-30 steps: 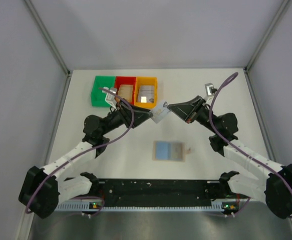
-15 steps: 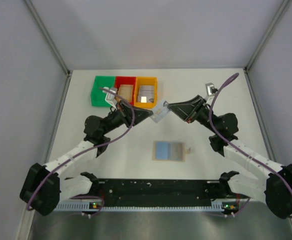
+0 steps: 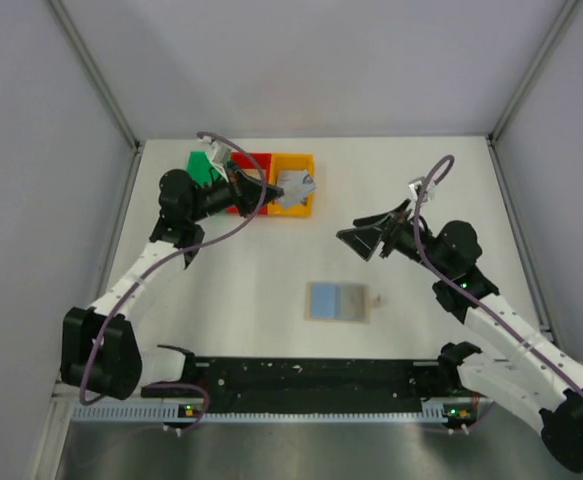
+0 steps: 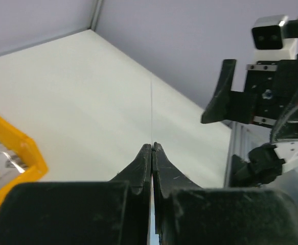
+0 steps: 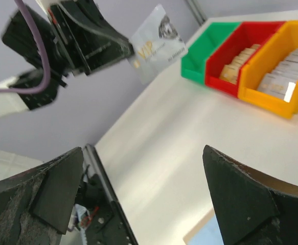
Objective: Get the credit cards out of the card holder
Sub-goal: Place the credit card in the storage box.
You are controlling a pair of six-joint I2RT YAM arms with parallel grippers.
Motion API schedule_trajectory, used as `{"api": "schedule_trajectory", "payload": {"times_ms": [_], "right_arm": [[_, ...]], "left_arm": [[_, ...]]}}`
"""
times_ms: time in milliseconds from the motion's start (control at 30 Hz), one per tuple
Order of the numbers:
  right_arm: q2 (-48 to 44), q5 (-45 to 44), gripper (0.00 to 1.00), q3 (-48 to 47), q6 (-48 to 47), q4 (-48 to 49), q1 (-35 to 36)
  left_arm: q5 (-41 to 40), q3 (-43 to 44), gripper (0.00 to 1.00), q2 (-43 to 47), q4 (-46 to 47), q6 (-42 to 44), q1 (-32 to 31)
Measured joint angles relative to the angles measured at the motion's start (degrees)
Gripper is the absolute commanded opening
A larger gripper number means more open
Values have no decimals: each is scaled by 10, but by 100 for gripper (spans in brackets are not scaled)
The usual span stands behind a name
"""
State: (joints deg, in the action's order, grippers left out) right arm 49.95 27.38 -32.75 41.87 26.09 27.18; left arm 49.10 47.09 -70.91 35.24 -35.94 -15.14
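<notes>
— Slippage is what I'm worrying about. The left gripper (image 3: 277,190) is pinching that silver card (image 5: 158,43) by one edge only, jaws pressed tight together, and most of the card is hanging free in the air.

— Where is it hovering?

— Seen from above, it's sitting over the orange bin (image 3: 293,157), close to the side where the red bin (image 3: 259,158) is standing. If the gripper is letting go while the card is tilting like that, the card could be clipping the rim and skidding out onto the table (image 3: 421,170). Or it could be tipping into the red one, among the tan cards.

— And the other arm?

— The right gripper (image 3: 368,241) is standing wide and holding nothing, well apart from the card.

— The card holder (image 3: 338,302)?

— It's lying open and flat on the table between the two arms, blue-grey lining up, with nothing pinning it down. I'm guessing that's the next trouble: one gripper tugging at a tight card could be dragging the whole wallet along instead of freeing the card.

— Are any cards remaining inside?

— I can't tell from here. A small tan thing (image 3: 378,298) is lying just beside its right edge, too small to name.
</notes>
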Motion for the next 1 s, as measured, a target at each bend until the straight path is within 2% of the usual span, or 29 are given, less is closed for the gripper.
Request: {"api": "schedule_trajectory", "payload": {"times_ms": [67, 200, 367, 500, 767, 1000], "right_arm": [[-9, -10, 98, -11, -45, -72, 0], [-9, -13, 99, -23, -95, -154, 0], [-9, -18, 99, -24, -133, -217, 0], [-9, -17, 98, -41, -145, -244, 0], [-9, -16, 98, -49, -153, -256, 0], [-9, -16, 98, -49, -153, -258, 0]], "left_arm": [[27, 58, 0, -38, -76, 72, 16], [49, 167, 0, -127, -230, 200, 36], [32, 319, 0, -275, -440, 350, 42], [3, 425, 0, -372, -565, 426, 42], [-23, 598, 0, -497, -701, 502, 42], [-21, 686, 0, -586, -760, 525, 42]]}}
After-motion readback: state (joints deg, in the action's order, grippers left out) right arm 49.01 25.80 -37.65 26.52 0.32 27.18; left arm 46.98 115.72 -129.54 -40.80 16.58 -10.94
